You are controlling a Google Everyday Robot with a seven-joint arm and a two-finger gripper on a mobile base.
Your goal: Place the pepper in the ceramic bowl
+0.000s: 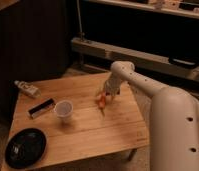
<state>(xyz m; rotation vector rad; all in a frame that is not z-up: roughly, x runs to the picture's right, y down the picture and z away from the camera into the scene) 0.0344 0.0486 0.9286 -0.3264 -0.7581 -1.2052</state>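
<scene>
On my screen the robot's white arm (143, 85) fills the right side, rising from its bulky body to a bent elbow and then reaching down over the wooden counter (88, 135). The ceramic bowl (26, 146), black and glossy, sits at the counter's near left corner, well apart from the arm. A flat black object (41, 107) lies toward the left edge, with a translucent white cup (64, 111) standing upright just beside it. A small pale bottle (27, 89) lies on its side near the far left corner. The gripper (104, 98) hangs low over the middle right of the counter, its fingers spread wide. The pepper (101, 102) shows orange right at the tips. I see no clamp on it, and I cannot tell whether it rests on the wood.
</scene>
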